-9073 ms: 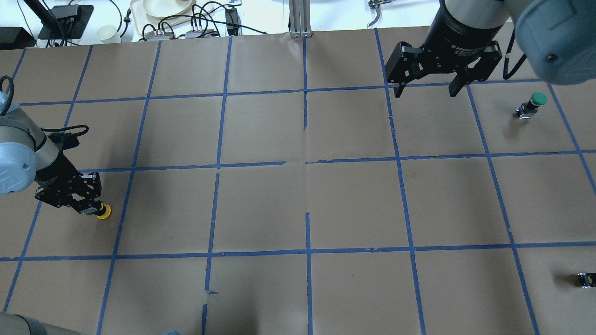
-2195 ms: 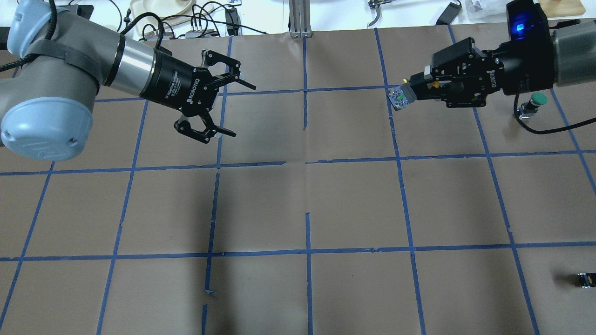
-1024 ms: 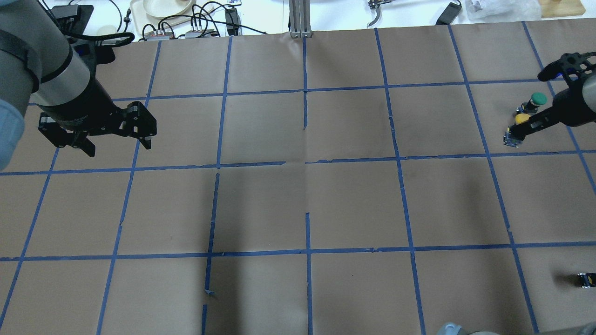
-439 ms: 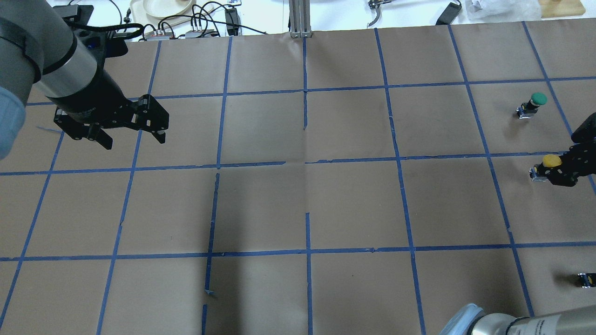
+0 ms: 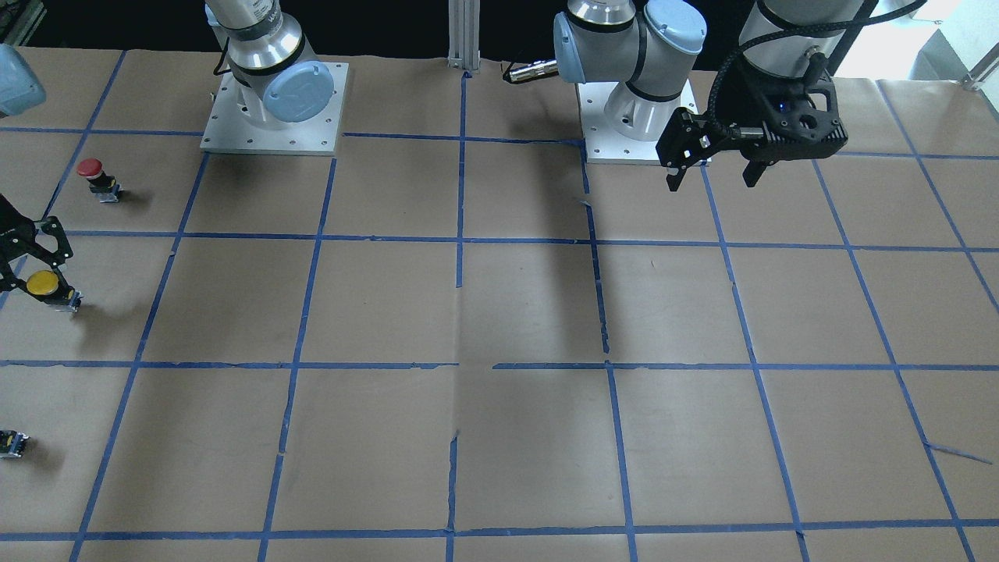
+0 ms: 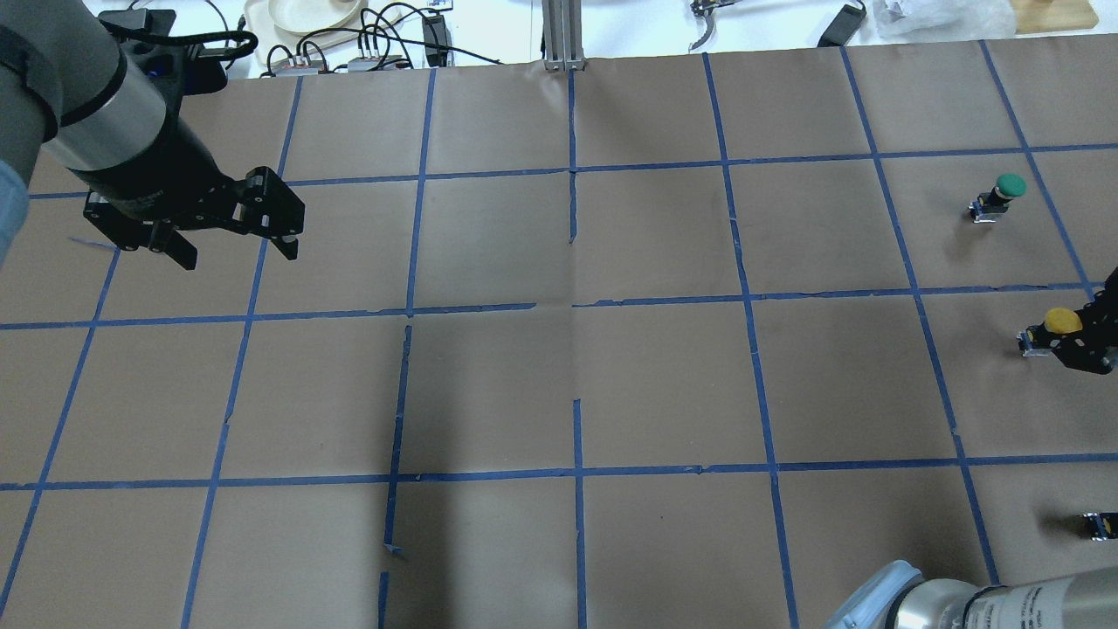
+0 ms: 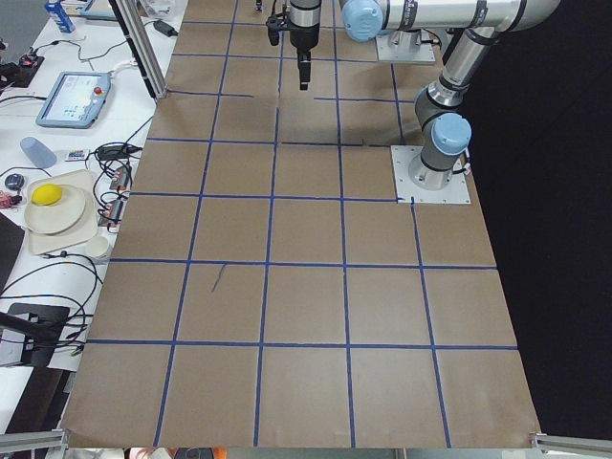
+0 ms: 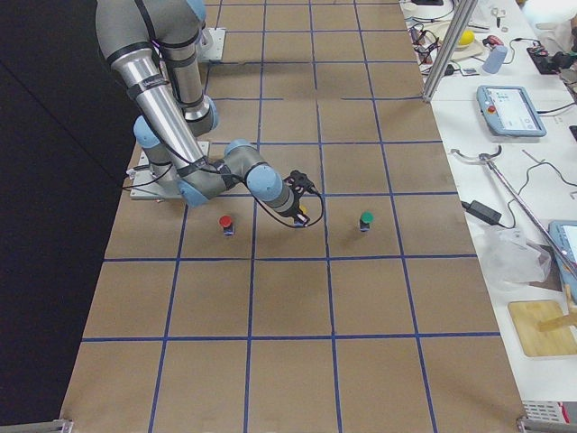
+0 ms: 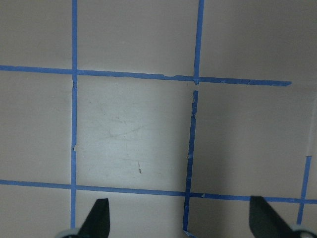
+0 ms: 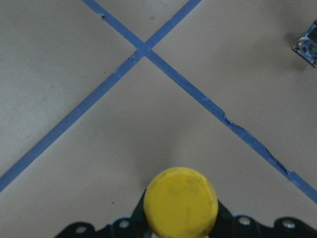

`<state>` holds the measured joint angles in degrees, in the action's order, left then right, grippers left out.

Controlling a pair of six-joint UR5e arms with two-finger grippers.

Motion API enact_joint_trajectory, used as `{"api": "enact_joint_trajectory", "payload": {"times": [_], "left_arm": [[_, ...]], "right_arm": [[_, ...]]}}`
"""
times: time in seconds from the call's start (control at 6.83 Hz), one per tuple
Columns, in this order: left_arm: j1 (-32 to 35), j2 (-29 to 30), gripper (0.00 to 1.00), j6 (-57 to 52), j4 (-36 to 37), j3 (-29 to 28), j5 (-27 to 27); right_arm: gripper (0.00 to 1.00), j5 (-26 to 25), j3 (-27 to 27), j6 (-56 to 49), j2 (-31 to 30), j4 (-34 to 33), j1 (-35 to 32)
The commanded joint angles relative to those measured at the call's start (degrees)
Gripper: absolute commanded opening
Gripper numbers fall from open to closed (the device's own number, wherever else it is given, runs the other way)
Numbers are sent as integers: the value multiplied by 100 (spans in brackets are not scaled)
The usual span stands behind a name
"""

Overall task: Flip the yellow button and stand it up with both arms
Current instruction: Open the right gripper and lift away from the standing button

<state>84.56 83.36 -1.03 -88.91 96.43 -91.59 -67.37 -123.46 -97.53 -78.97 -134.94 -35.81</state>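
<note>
The yellow button (image 6: pixel 1061 321) is upright, cap up, at the table's far right; I cannot tell whether its base touches the paper. It also shows in the front view (image 5: pixel 43 285), the right side view (image 8: pixel 304 214) and the right wrist view (image 10: pixel 181 201). My right gripper (image 6: pixel 1079 348) is shut on the button's base, low over the table, and is partly cut off by the frame edge (image 5: pixel 31 269). My left gripper (image 6: pixel 239 255) is open and empty, raised over the table's left side; it also shows in the front view (image 5: pixel 713 181) and the left wrist view (image 9: pixel 181 220).
A green-capped button (image 6: pixel 1004 192) stands beyond the yellow one. A red-capped button (image 5: pixel 94 173) stands nearer the robot. Its small dark base shows at the right edge. Brown paper with a blue tape grid (image 6: pixel 576 306) covers the table.
The button went from my left gripper to my right gripper. In the last second the right gripper moved it slightly, mostly toward the table's right edge. The left gripper has risen well up since it held the button.
</note>
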Motion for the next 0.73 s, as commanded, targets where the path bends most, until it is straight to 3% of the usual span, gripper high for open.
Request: {"api": "enact_joint_trajectory", "payload": {"times": [0.0, 0.15, 0.59], "left_arm": [[-18, 22, 100, -132, -318, -212, -139], [-9, 22, 100, -160, -346, -221, -174], [-9, 84, 100, -160, -215, -213, -105]], "right_arm": [[63, 13, 6, 6, 205, -15, 39], [99, -4, 15, 41, 259, -15, 39], [100, -92, 399, 216, 49, 107, -57]]}}
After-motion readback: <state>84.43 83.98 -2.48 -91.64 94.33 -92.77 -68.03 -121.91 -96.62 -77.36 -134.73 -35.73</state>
